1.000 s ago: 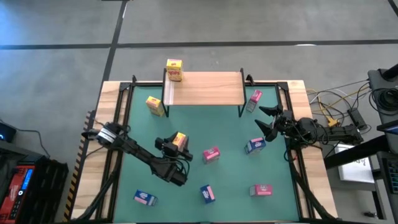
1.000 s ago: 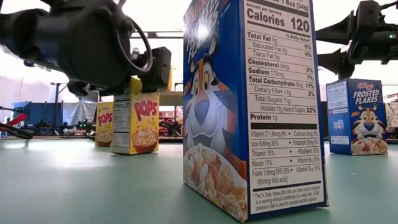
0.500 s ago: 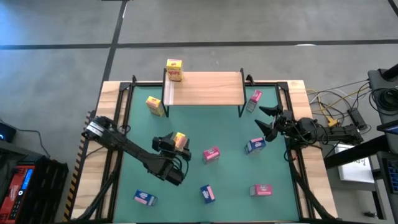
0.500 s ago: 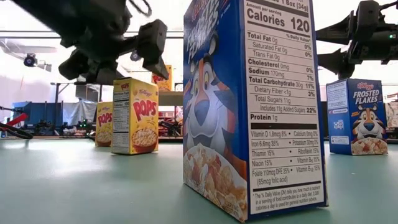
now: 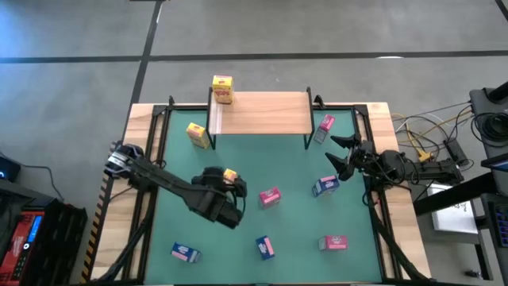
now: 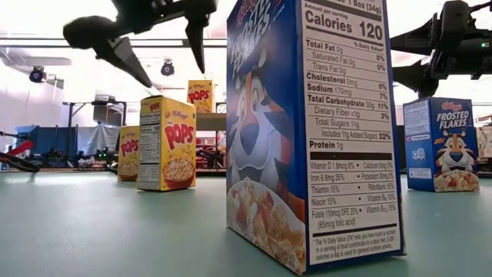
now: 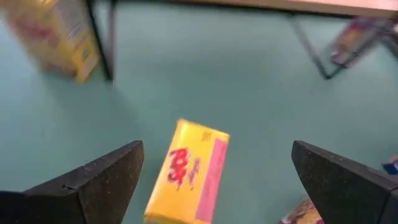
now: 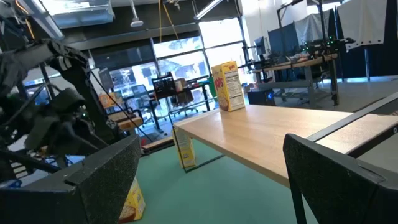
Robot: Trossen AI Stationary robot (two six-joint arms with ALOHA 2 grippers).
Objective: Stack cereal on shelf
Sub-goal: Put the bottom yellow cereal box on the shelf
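The left gripper [image 5: 231, 191] hangs wide open above a yellow cereal box [image 5: 230, 175] standing free on the green mat [image 5: 294, 171], not held. The right gripper [image 5: 340, 155] waits at the right side, also wide open, near a blue box [image 5: 325, 186]. One yellow box [image 5: 222, 89] stands on the shelf [image 5: 266, 111] at its left end. A pink box [image 5: 269, 196] lies just right of the left gripper, and another yellow box [image 5: 198, 135] stands beside the shelf's left leg.

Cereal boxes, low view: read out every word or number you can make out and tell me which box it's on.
"Calories 120", "Total Fat 0g", "Sodium 170mg", "Protein 1g": near blue box, side panel.
"FROSTED FLAKES": far blue box.
"POPS": near yellow box.
"POPS": far yellow box.
"POPS": yellow box on the shelf.
Vitamin table's fine print: too small to read surely.
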